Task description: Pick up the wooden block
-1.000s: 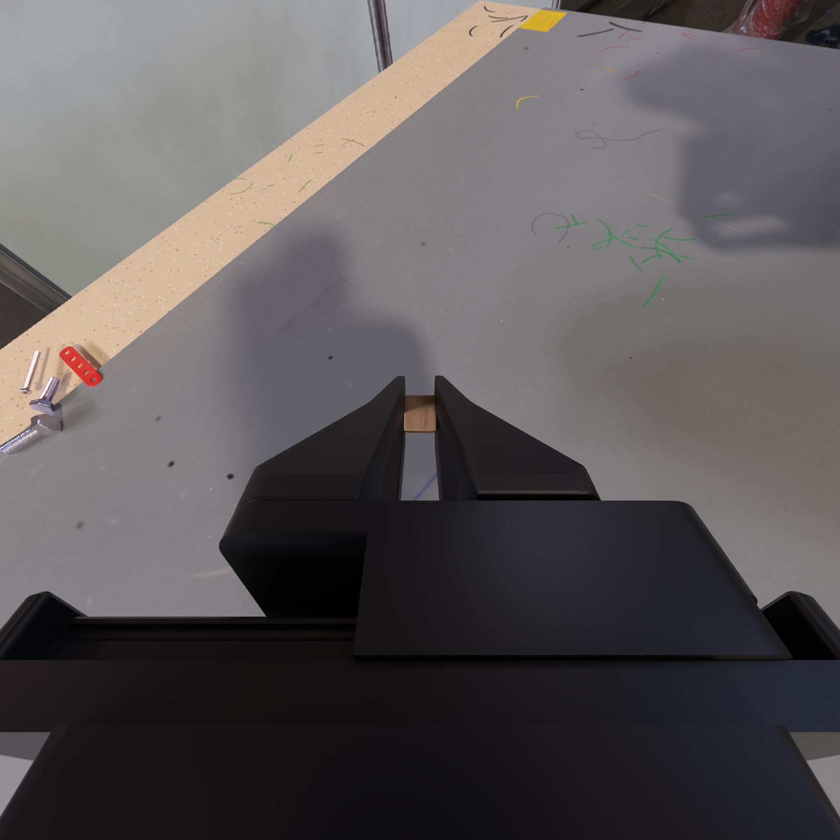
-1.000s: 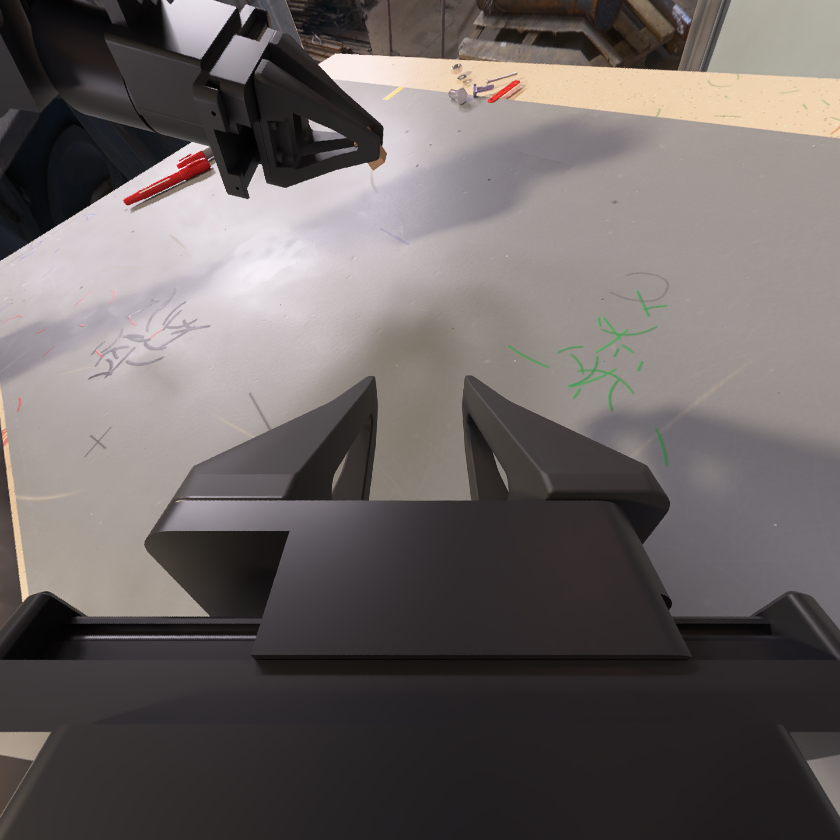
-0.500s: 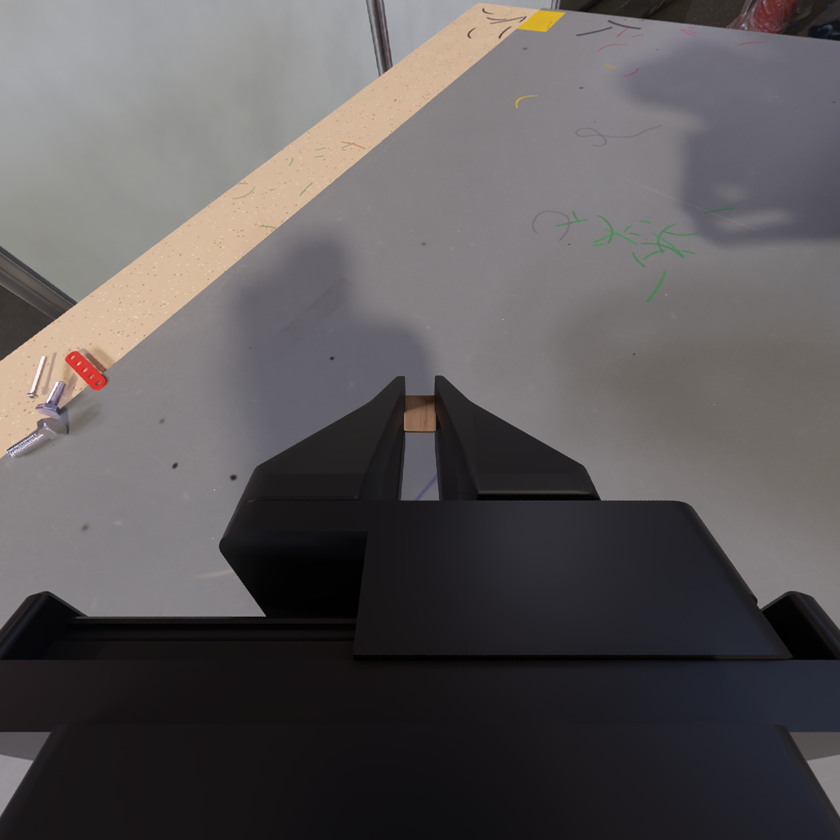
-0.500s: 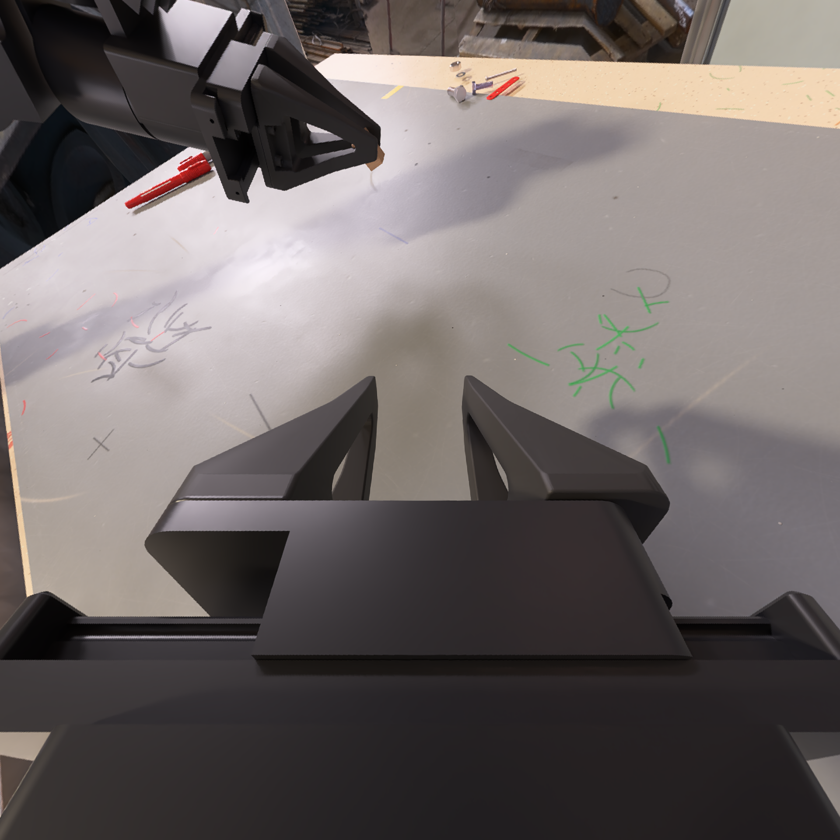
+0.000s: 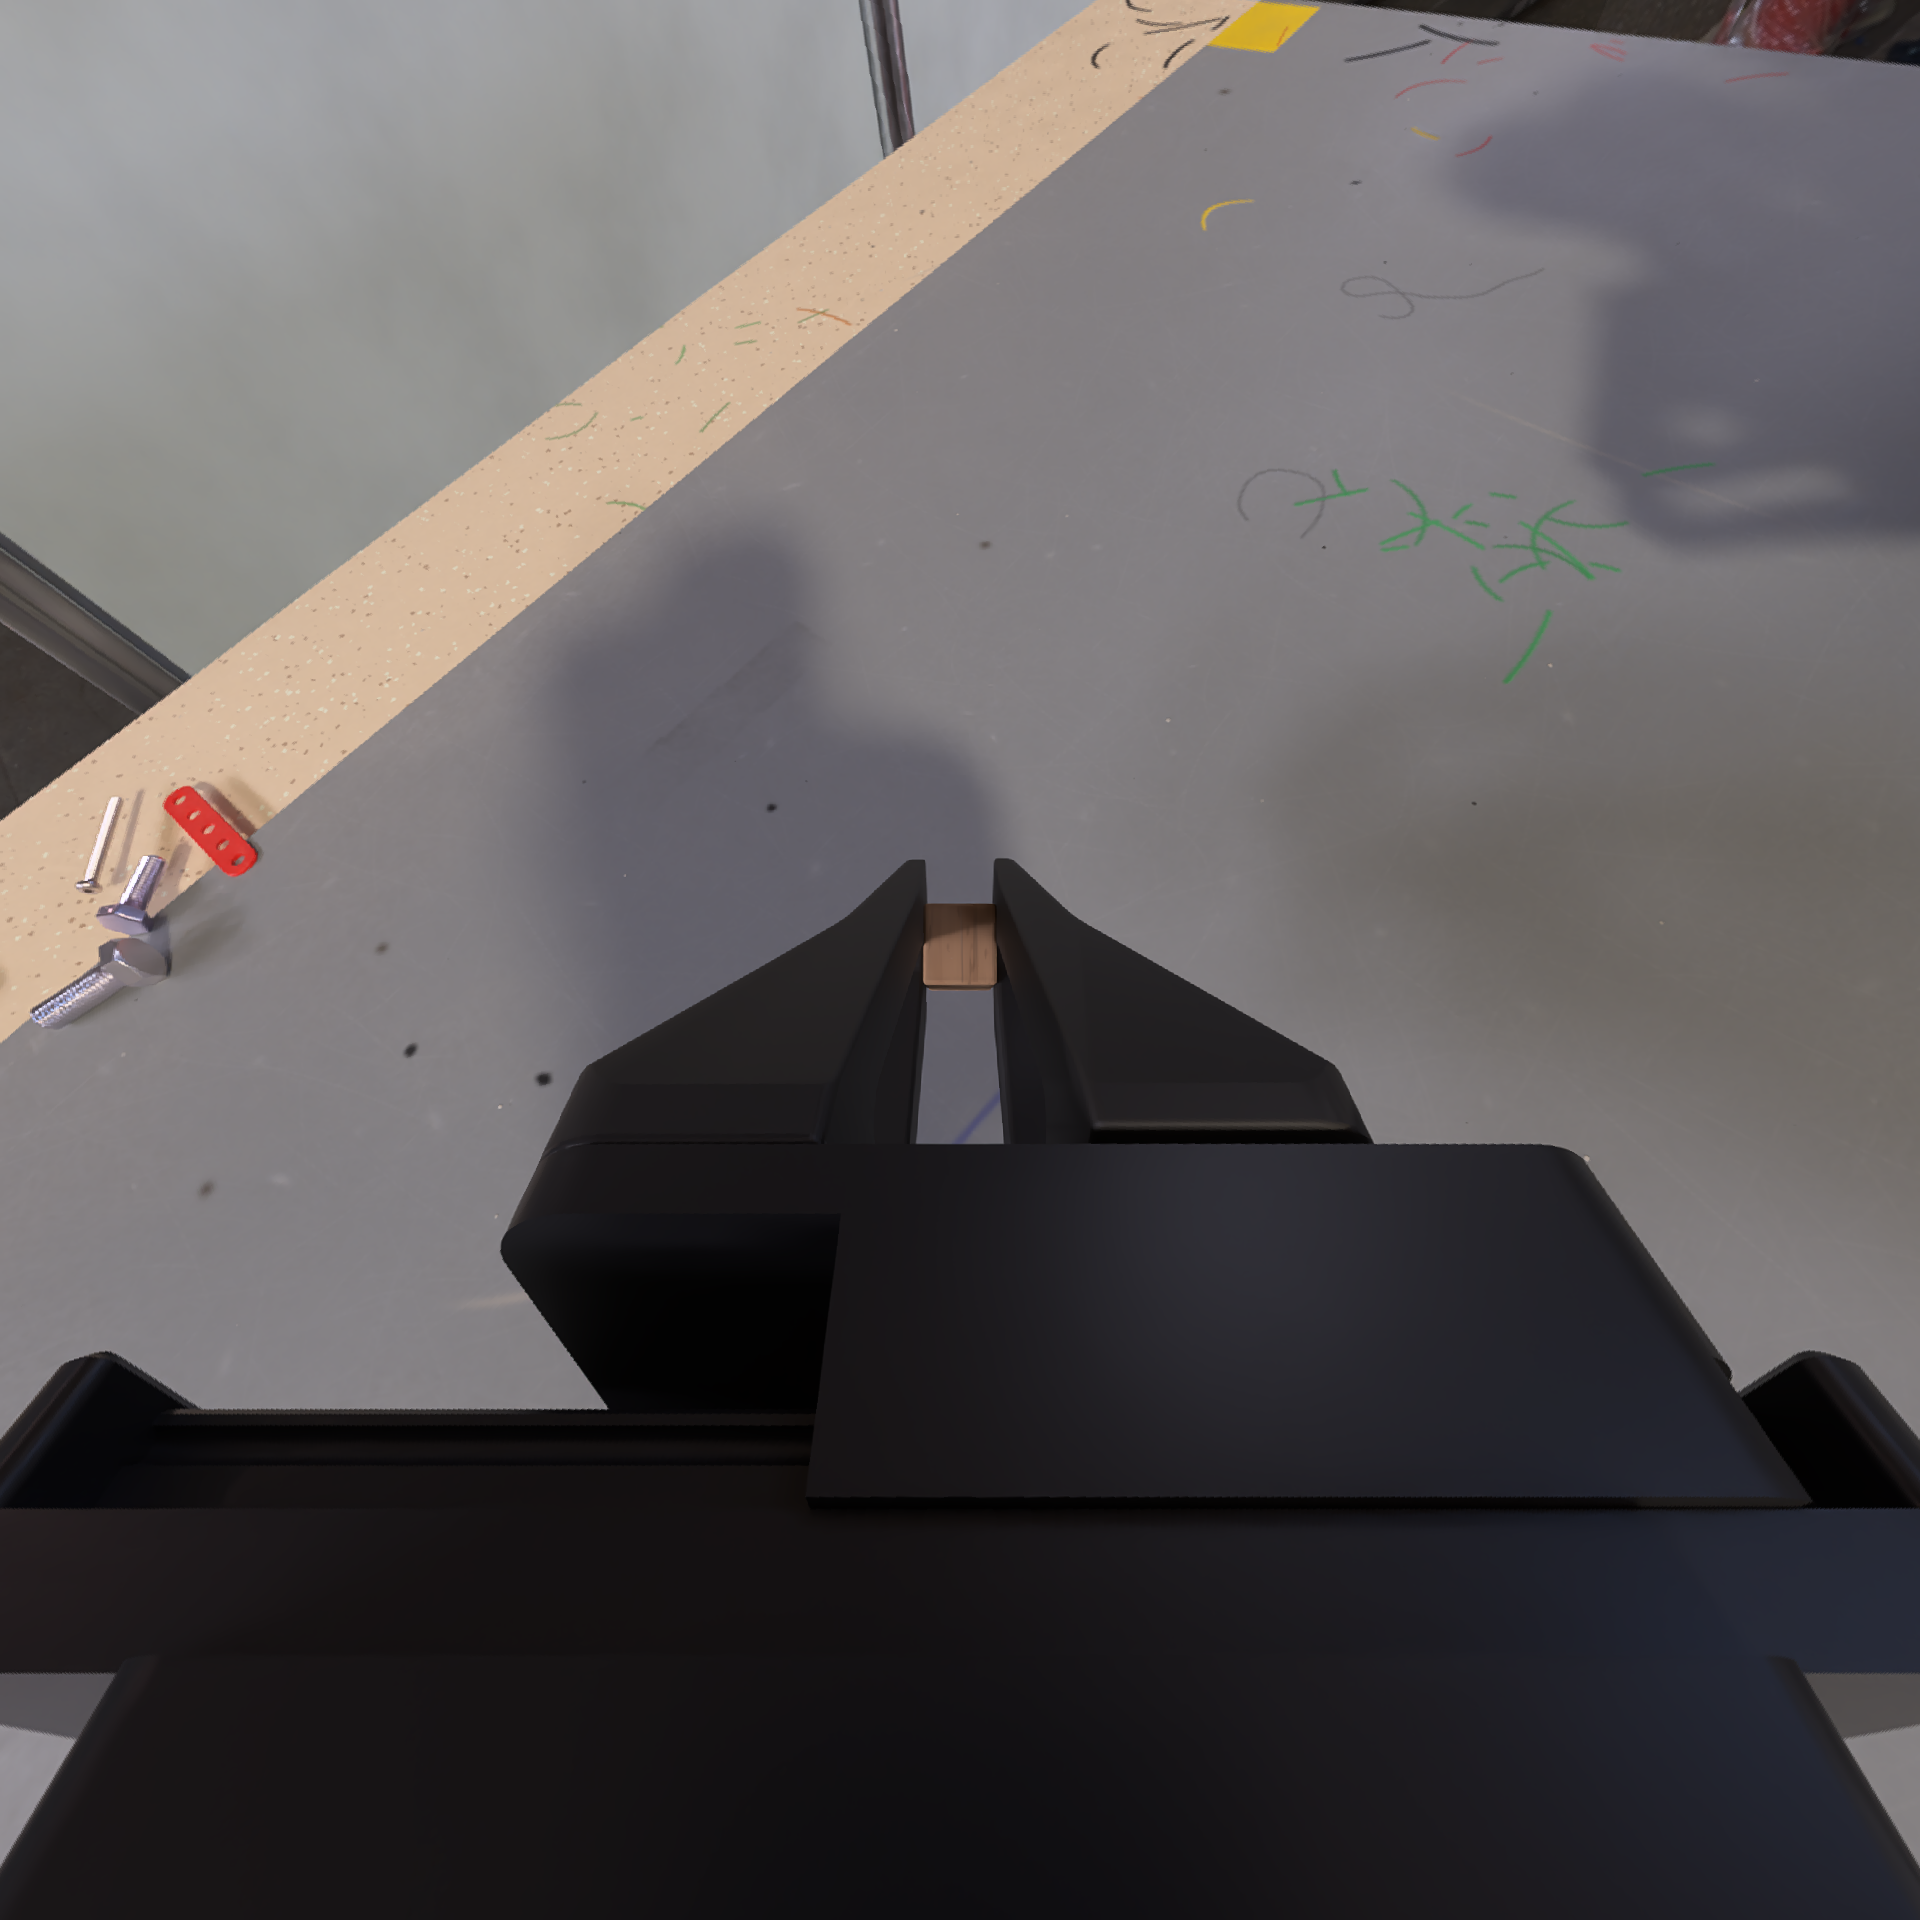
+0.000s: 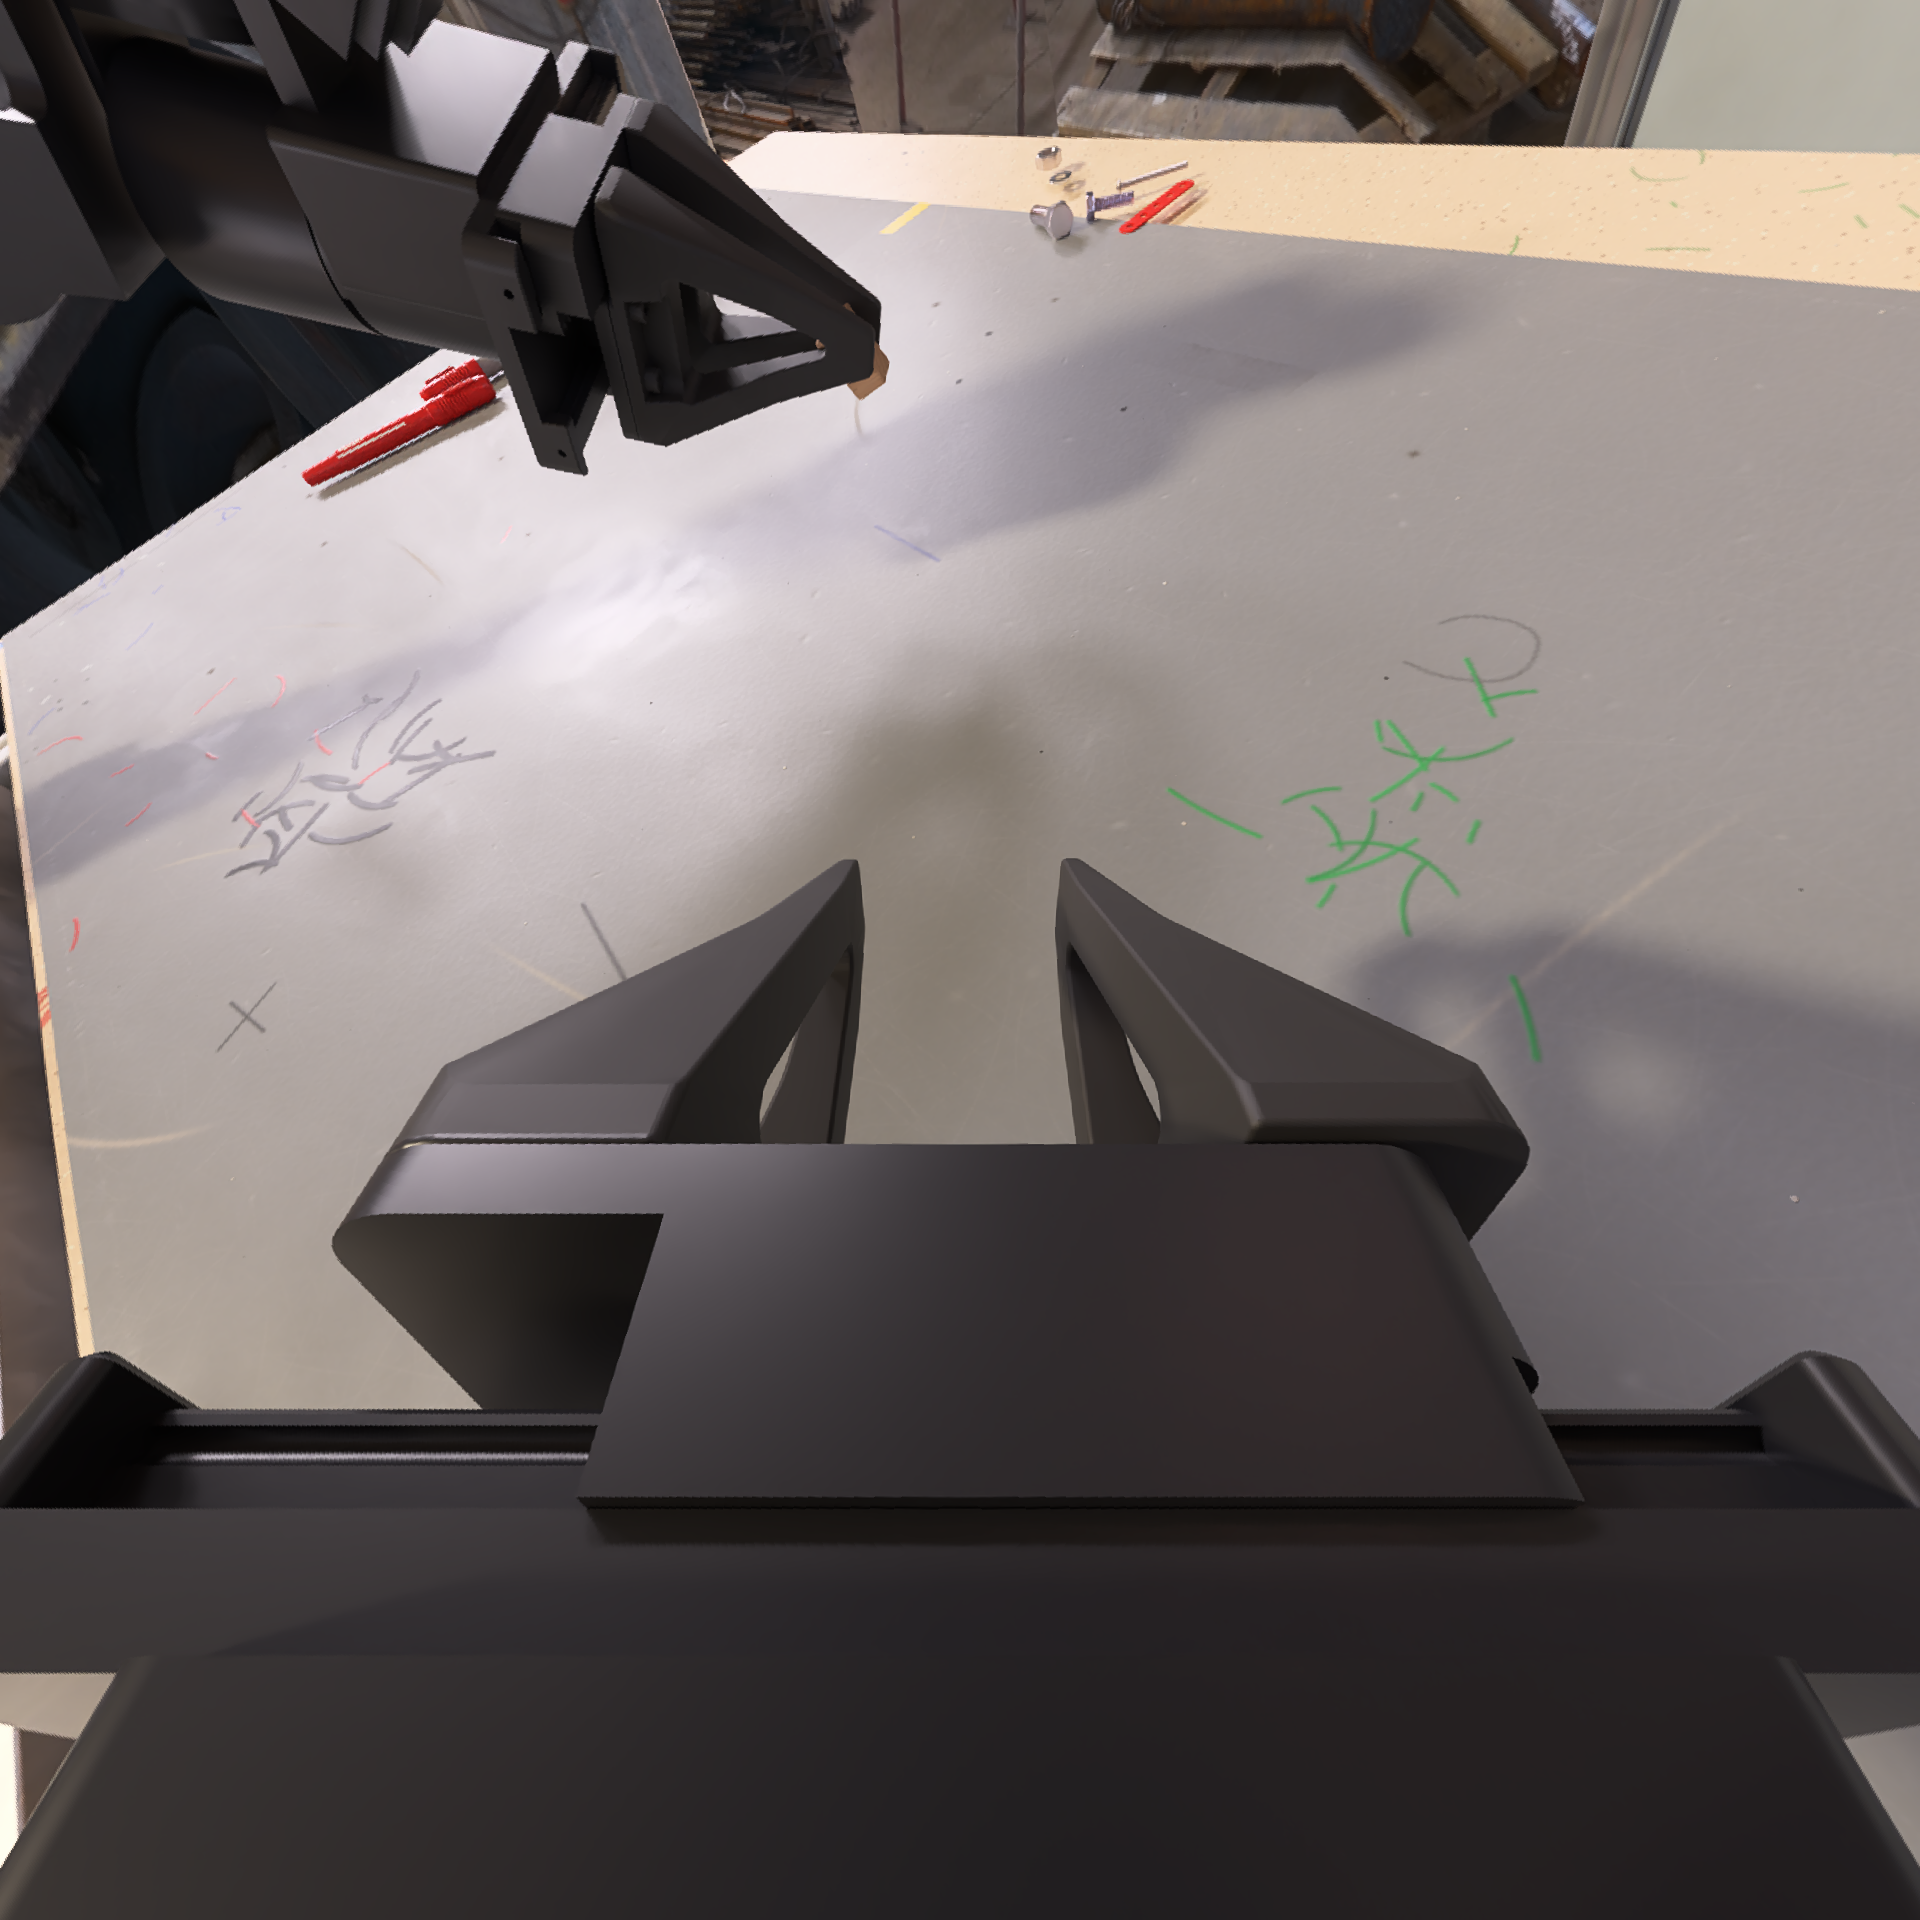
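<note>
The left gripper (image 5: 958, 883) has its jaws clenched on the wooden block (image 5: 959, 944), which sits pinched between the two black fingers just behind their tips. From the right wrist view the same left gripper (image 6: 868, 348) hangs above the grey tabletop (image 6: 1039, 644), and the wooden block (image 6: 871, 372) pokes out at its tip, clear of the surface with a shadow below it. The right gripper (image 6: 958, 883) is well apart from the block, its jaws released with a plain gap between them and nothing inside (only bare tabletop shows through). Green scribbles (image 6: 1392, 821) mark the tabletop to its right, grey scribbles (image 6: 353, 779) to its left. Two red markers (image 6: 400, 426) lie near the tabletop's edge below the left arm. On the tan strip (image 5: 623, 416) along the far edge rest a few bolts (image 5: 104, 966) and a small red perforated strip (image 5: 210, 831), close together
</note>
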Robot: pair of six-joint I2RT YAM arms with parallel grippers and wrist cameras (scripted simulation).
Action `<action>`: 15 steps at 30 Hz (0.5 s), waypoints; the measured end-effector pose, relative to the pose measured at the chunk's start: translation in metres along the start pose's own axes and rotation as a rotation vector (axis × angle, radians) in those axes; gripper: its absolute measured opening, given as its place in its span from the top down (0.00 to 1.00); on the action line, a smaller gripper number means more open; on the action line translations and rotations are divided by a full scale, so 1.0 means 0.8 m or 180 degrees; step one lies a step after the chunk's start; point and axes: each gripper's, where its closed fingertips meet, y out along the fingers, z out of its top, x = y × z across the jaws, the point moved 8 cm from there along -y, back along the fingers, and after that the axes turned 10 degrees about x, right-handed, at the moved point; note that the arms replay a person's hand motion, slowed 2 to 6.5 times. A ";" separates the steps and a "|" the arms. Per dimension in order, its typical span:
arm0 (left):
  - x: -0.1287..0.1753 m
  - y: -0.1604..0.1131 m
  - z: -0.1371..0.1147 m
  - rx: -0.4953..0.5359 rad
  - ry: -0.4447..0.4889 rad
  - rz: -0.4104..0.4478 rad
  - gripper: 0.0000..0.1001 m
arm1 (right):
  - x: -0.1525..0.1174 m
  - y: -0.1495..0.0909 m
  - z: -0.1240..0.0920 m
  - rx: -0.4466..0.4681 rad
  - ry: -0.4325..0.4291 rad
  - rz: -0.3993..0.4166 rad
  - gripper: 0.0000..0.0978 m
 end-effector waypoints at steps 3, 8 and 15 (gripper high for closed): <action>-0.001 0.000 0.000 0.0005 -0.0001 0.0014 0.89 | 0.000 0.000 0.000 0.0001 0.0001 0.0003 0.68; -0.001 0.000 0.000 0.0014 -0.0005 0.0025 0.89 | 0.000 0.000 0.000 0.0002 0.0004 0.0008 0.68; -0.001 0.000 0.000 0.0018 -0.0009 0.0026 0.89 | 0.000 0.000 0.000 0.0004 0.0008 0.0011 0.68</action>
